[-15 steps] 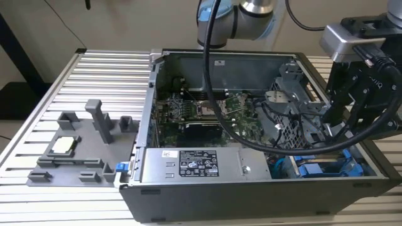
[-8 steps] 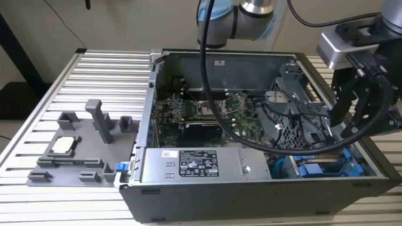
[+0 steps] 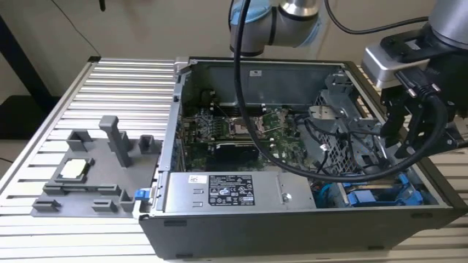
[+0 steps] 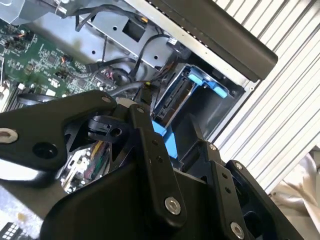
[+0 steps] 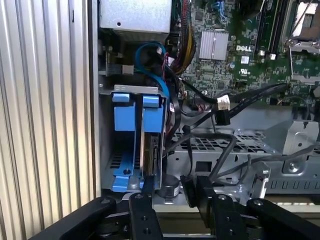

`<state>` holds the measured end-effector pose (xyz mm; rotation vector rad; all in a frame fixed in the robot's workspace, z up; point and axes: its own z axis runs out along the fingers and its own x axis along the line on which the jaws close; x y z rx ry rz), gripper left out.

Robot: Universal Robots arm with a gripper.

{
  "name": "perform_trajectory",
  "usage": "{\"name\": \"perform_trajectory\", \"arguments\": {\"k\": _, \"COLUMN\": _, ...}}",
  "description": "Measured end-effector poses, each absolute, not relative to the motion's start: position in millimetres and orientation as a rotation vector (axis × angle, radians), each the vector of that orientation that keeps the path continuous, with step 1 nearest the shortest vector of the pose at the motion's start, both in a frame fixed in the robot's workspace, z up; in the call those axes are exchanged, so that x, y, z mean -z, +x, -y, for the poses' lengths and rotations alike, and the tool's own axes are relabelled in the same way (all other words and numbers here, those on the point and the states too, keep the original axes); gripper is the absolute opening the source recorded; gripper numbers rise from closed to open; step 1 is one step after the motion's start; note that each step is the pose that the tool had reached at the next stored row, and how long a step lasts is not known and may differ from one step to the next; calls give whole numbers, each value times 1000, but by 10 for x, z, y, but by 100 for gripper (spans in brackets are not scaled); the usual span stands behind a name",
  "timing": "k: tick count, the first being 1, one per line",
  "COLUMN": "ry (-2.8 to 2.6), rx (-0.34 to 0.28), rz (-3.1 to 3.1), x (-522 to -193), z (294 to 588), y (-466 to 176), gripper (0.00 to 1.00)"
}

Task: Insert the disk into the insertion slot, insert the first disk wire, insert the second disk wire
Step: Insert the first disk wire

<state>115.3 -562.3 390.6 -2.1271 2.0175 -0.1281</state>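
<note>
First wrist view: the disk [image 5: 149, 152] stands on edge in its blue carrier [image 5: 154, 117], down inside the insertion slot [image 5: 106, 135] at the corner of the computer case [image 3: 292, 241]. It looks seated, so I judge step one done, though how deep it sits I cannot tell. A second blue carrier [image 5: 124, 117] sits just beside it in the same bay.

Wires look not yet done. A black connector [image 5: 222, 118] with a white tag hangs loose over the perforated metal, well apart from the disk. I see no plug on the disk's edge, though part of that edge is hidden. So both wire steps are left, as I judge it.

My gripper [image 5: 175, 207] hovers just above the slot, with the disk's end near one of my fingers [image 5: 142, 212]. Jaws are parted to a middling gap and clamp nothing I can see. A black cable [image 5: 189, 187] runs close by the other finger; I cannot tell whether they touch.
</note>
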Motion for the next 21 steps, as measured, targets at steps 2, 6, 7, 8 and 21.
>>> {"name": "perform_trajectory", "arguments": {"k": 2, "ry": -2122, "rx": 140, "rz": -2012, "x": -3890, "z": 5606, "y": 1133, "gripper": 47}}
{"name": "perform_trajectory", "arguments": {"k": 6, "ry": -2123, "rx": 162, "rz": -2008, "x": -3882, "z": 5586, "y": 1127, "gripper": 47}}
{"name": "perform_trajectory", "arguments": {"k": 7, "ry": -2123, "rx": 163, "rz": -2008, "x": -3882, "z": 5586, "y": 1127, "gripper": 47}}
{"name": "perform_trajectory", "arguments": {"k": 8, "ry": -2123, "rx": 163, "rz": -2008, "x": -3882, "z": 5587, "y": 1126, "gripper": 47}}
{"name": "perform_trajectory", "arguments": {"k": 21, "ry": -2123, "rx": 163, "rz": -2008, "x": -3882, "z": 5586, "y": 1126, "gripper": 19}}
